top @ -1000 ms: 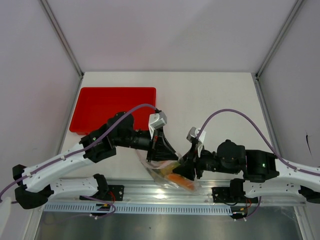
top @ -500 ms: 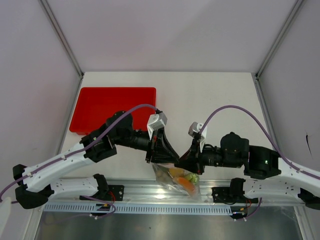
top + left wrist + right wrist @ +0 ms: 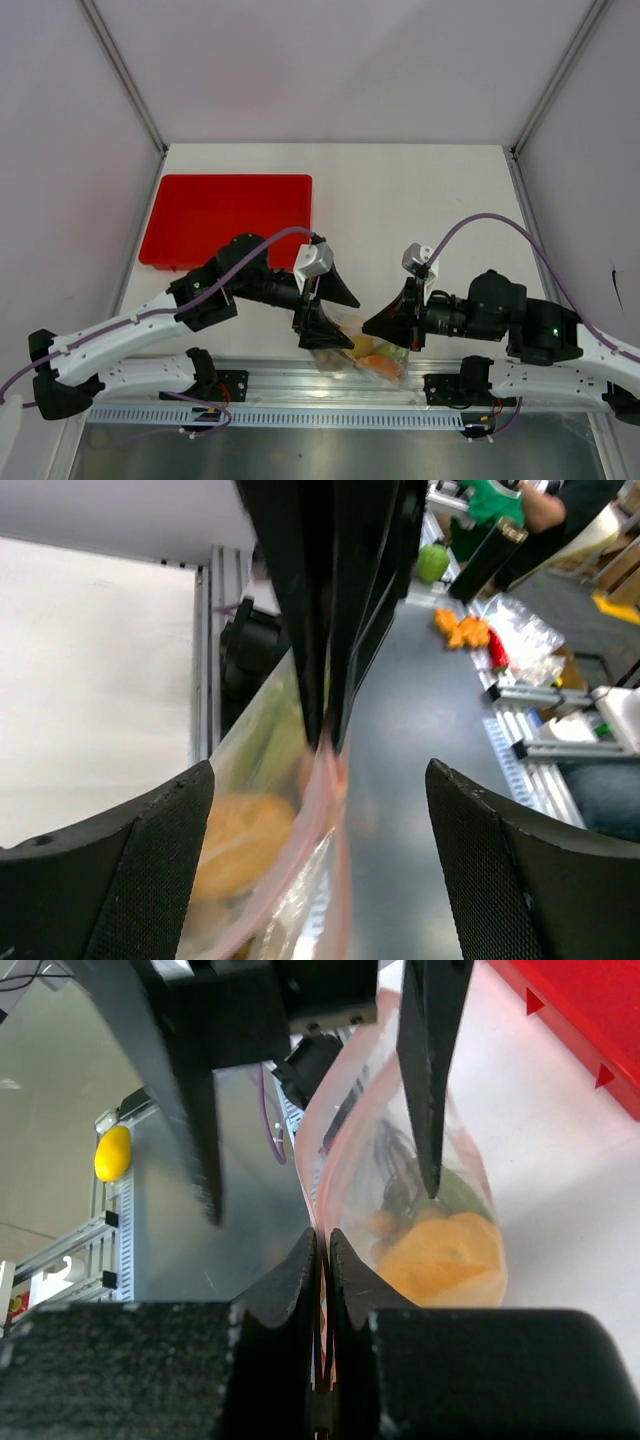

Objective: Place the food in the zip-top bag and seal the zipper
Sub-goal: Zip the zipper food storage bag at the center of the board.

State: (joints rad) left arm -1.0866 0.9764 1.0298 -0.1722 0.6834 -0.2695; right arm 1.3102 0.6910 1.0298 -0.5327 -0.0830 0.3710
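Hanging at the near edge of the table (image 3: pixel 430 200), at 6 o'clock from where I stand, the zip-top bag (image 3: pixel 352 358) droops partly over the metal rail (image 3: pixel 290 378) that carries the arm bases. The food (image 3: pixel 378 364) sits inside it: I can make out a yellow-orange lump, something green and an orange piece low down, all seen through the crinkly plastic. The rest of the contents I cannot tell apart.

The right gripper (image 3: pixel 370 328) comes in from 3 o'clock of the bag, its two fingers pressed tight together on the zipper (image 3: pixel 338 820), the pink-red strip along the mouth. Its own wrist view shows the strip running straight into the closed fingertips.

The left gripper (image 3: pixel 348 320) stands at about 10 o'clock of the bag with its fingers spread wide, one on either side of the bag's top and neither touching the plastic as far as I can see. It holds nothing.

Farther back, at 10 o'clock on the table, lies the red tray (image 3: pixel 200 215), well apart from bag and grippers.
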